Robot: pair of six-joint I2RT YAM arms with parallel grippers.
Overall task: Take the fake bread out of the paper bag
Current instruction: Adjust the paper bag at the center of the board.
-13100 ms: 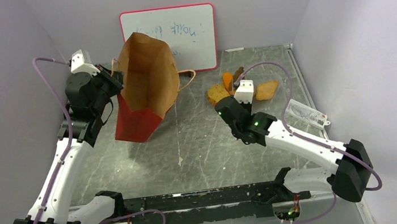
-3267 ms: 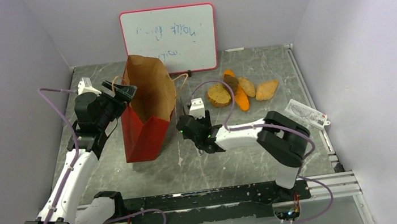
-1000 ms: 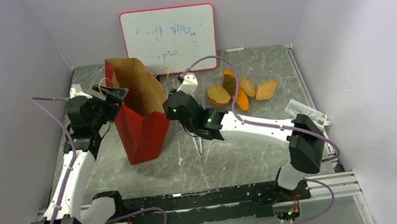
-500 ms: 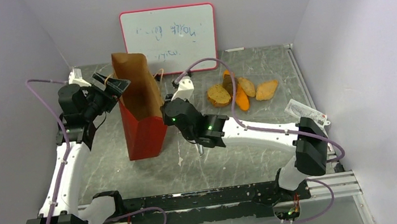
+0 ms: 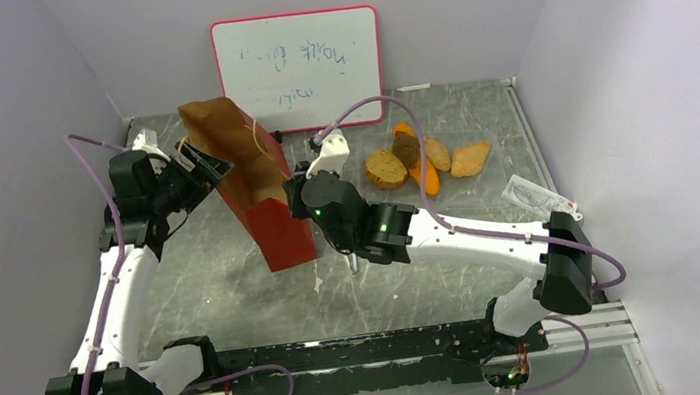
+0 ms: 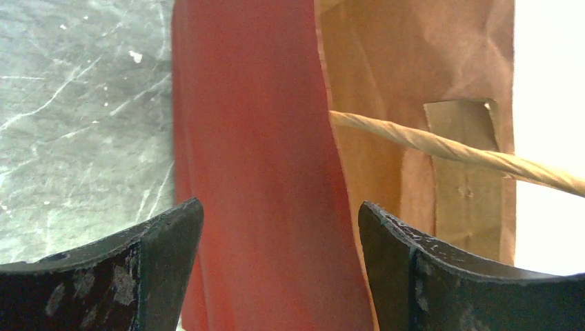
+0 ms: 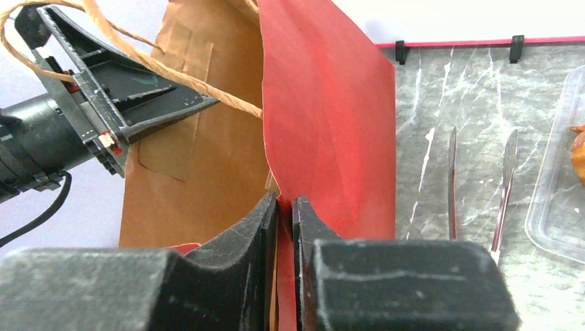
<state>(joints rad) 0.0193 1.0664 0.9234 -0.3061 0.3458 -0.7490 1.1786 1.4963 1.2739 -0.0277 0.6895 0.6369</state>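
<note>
The paper bag (image 5: 264,203), red outside and brown inside, leans with its mouth toward the left. My right gripper (image 7: 284,201) is shut on the bag's red wall (image 7: 324,117) at its rim. My left gripper (image 6: 279,207) stands open at the bag's mouth, with the red wall (image 6: 255,158) seen between its spread fingers and not clasped. A twisted paper handle (image 6: 448,153) runs just beyond them. The fake bread lies on the table at the back right: a round brown slice (image 5: 385,167), a long orange loaf (image 5: 427,178) and two rolls (image 5: 470,158). The inside of the bag is partly in view.
A whiteboard (image 5: 300,68) leans against the back wall behind the bag. The bread lies on a clear plastic tray (image 7: 552,207). Thin metal tweezers (image 7: 452,179) lie on the table right of the bag. A clear packet (image 5: 539,196) sits near the right wall.
The bag has gone from upright to leaning, its bottom swung right and forward. My right gripper took hold of the rim. The left gripper opened at the mouth.
</note>
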